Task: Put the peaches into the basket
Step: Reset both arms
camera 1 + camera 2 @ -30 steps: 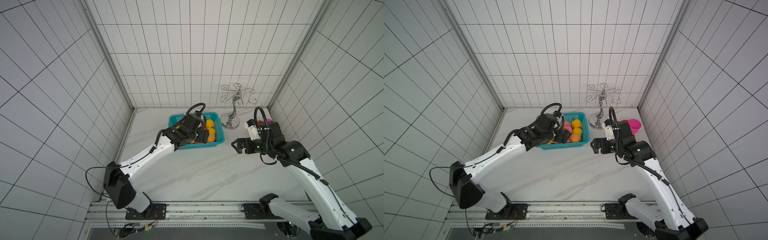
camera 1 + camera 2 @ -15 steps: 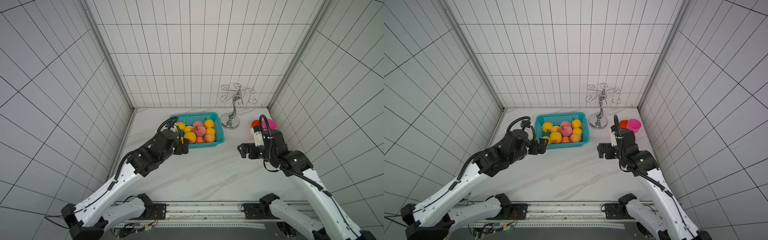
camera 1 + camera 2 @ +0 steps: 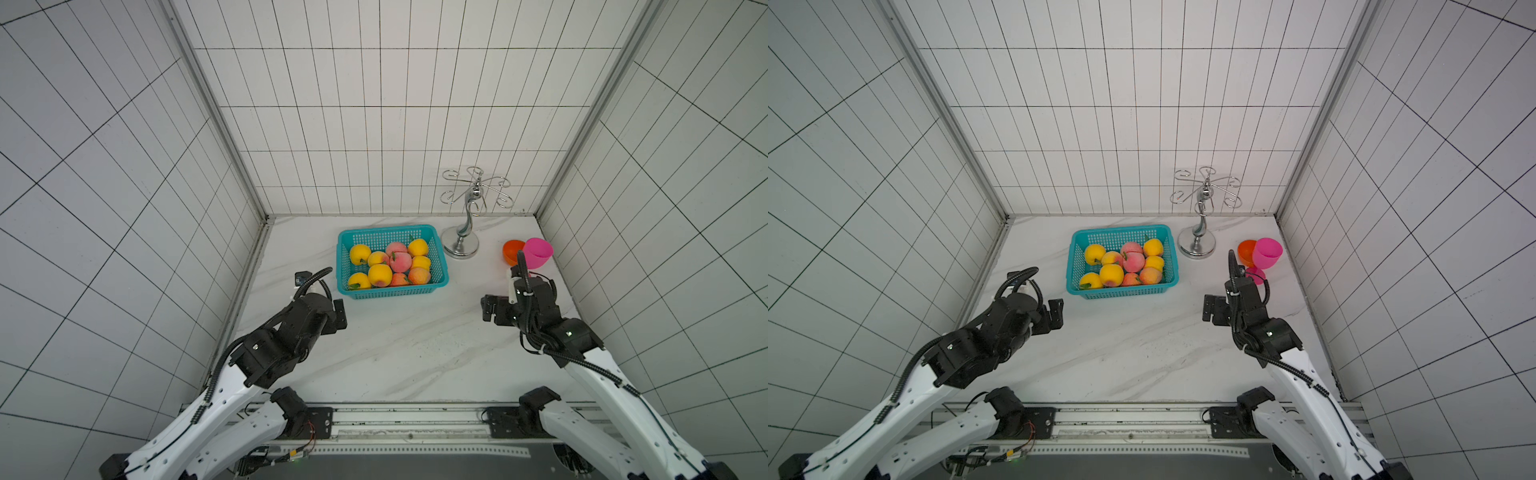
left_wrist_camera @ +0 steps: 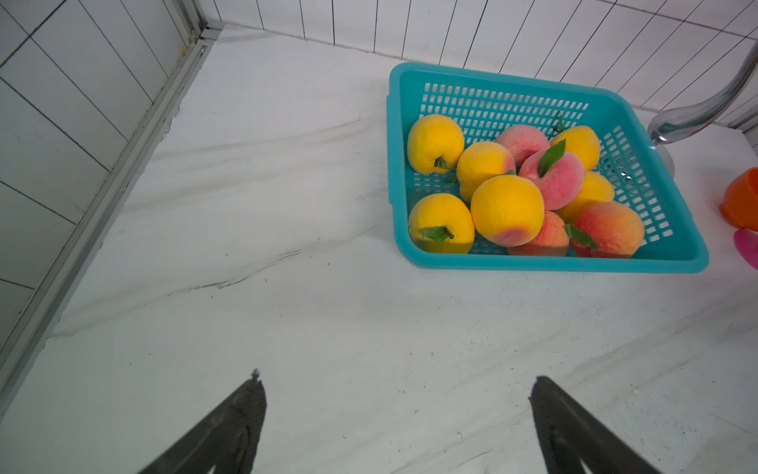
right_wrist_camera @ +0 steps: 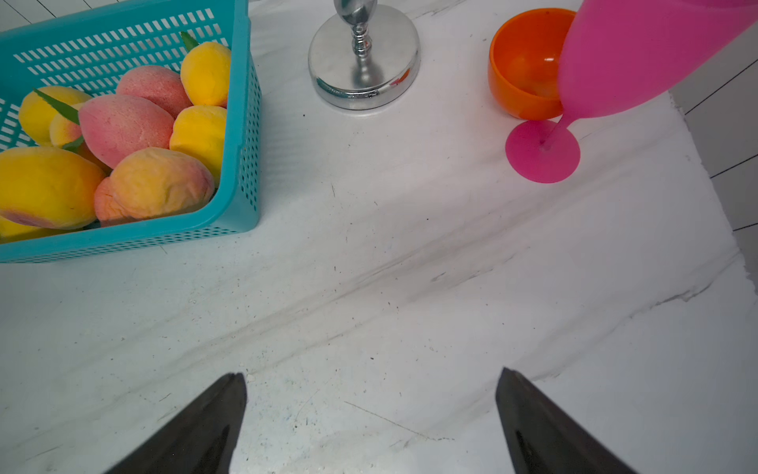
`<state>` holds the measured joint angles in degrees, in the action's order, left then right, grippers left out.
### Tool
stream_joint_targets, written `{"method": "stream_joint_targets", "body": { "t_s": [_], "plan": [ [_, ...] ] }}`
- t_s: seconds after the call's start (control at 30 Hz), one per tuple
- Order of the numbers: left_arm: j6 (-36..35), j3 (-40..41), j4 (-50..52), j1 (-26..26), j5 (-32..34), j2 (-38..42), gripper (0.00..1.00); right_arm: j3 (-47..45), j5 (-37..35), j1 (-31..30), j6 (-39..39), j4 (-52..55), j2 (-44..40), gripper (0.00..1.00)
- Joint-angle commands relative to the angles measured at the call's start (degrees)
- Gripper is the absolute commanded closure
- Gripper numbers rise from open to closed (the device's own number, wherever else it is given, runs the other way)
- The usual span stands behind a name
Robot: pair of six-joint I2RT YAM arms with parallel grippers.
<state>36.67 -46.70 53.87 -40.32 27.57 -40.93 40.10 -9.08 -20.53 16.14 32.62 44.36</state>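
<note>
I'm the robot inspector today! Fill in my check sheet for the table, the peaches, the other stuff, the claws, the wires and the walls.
Surface: white marbled tabletop, bare in front of the basket.
Job's things: ten peaches, all inside the turquoise basket; none seen outside it.
Clutter: silver stand, orange bowl and pink goblet, between the basket and the side wall.
Grippers: left gripper open, holding nothing; right gripper open, holding nothing; both back from the basket.
Cables: black cables loop over the wrists, clear of the basket.
Surroundings: white tiled walls on three sides; arm rail in front.
</note>
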Motion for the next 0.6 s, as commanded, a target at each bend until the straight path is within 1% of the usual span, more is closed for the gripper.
{"method": "stream_joint_targets", "body": {
  "t_s": [0.0, 0.03, 0.07, 0.13, 0.17, 0.2, 0.23, 0.3, 0.37, 0.4, 0.47, 0.53, 0.57],
  "plan": [
    [2.8, 3.6, -2.0, 0.3, 3.6, 2.8, 0.01, -8.6, 0.5, 1.6, -10.5, -15.7, -3.6, 0.01],
    [1.8, 5.7, -4.3, 0.3, 4.4, 4.2, 0.01, -11.8, 1.2, 2.2, -13.5, -21.1, -4.7, 0.02],
    [0.8, 7.7, -6.6, 0.3, 4.9, 5.4, 0.01, -14.7, 0.4, 2.7, -15.2, -26.0, -5.3, 0.01],
    [-2.8, 12.6, -13.6, 0.4, 6.0, 8.6, 0.01, -21.6, -4.5, 5.3, -14.6, -39.9, -4.7, 0.01],
    [-4.7, 14.0, -16.4, 0.6, 6.1, 9.8, 0.01, -24.5, -4.4, 7.2, -14.1, -46.4, -3.3, 0.01],
    [-6.5, 15.4, -19.2, 0.8, 6.3, 11.0, 0.01, -26.7, -1.9, 9.9, -14.6, -53.2, -1.0, 0.01],
    [-8.3, 16.0, -21.5, 1.3, 6.8, 11.8, 0.01, -27.4, 0.7, 12.8, -14.9, -57.7, 2.5, 0.01],
    [-10.9, 16.7, -24.1, 2.4, 9.3, 11.8, 0.01, -26.4, 3.6, 16.7, -15.1, -61.8, 9.8, 0.01],
    [-14.2, 17.8, -27.7, 5.1, 10.8, 10.3, 0.01, -25.9, 5.7, 19.2, -16.3, -67.6, 16.3, 0.01],
    [-15.7, 18.6, -30.2, 7.0, 10.2, 9.2, 0.01, -26.0, 6.3, 20.2, -16.1, -71.4, 18.7, 0.01],
    [-18.5, 21.1, -37.3, 12.4, 5.9, 6.2, 0.01, -24.7, 10.2, 22.2, -15.0, -78.2, 25.5, 0.01],
    [-18.6, 23.6, -45.0, 17.8, 2.4, 1.9, 0.01, -22.6, 13.7, 22.4, -15.9, -81.9, 31.9, 0.01],
    [-18.3, 24.8, -49.1, 19.9, 2.0, -0.5, 0.01, -21.3, 15.0, 22.4, -16.6, -83.0, 34.9, 0.01]
  ]
}}
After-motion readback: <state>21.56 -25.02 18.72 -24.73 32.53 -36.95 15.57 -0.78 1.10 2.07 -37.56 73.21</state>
